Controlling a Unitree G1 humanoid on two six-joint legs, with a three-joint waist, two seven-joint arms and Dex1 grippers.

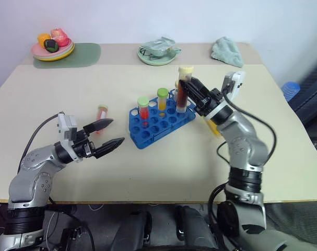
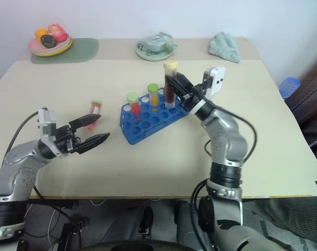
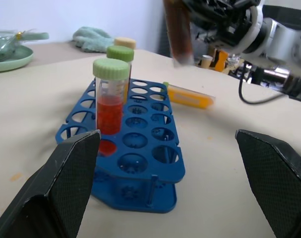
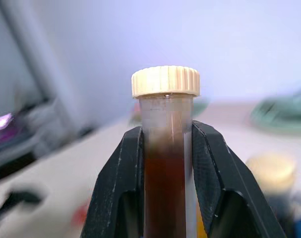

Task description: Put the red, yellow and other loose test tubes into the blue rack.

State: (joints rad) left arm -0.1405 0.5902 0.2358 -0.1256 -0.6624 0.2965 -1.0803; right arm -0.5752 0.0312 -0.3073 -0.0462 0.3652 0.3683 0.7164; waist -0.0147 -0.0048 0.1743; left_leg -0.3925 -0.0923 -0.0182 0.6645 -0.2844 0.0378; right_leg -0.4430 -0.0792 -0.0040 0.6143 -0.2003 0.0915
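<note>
1. Brown liquid fills the tube (image 1: 182,94) that the right gripper (image 1: 188,88) has clamped between its two black fingers (image 4: 121,183), just under the pale yellow cap; the tube hangs roughly upright, its lower end over the far right end of the blue rack (image 1: 161,119).
2. Judged from this, the step in hand is carrying the brown tube to a hole in the rack; the lowering has not yet begun, since the tube's base is clear above the grid.
3. Seated in the rack are a red-liquid tube (image 1: 143,111) with a pale green cap and, behind it, a yellow-liquid tube (image 1: 162,101) with a green cap; a further pale-capped tube stands at the rack's far right corner, partly hidden.
4. The next move calls for lining the tube's base over a free hole near that end, keeping it vertical, then sinking it without knocking the neighbours.
5. The left gripper (image 1: 106,137) is spread wide and empty, well to the left of the rack; a red-liquid tube (image 1: 101,113) lies on the table (image 1: 148,172) just beyond its fingers.
6. A yellow tube (image 3: 189,95) lies flat just right of the rack.
</note>
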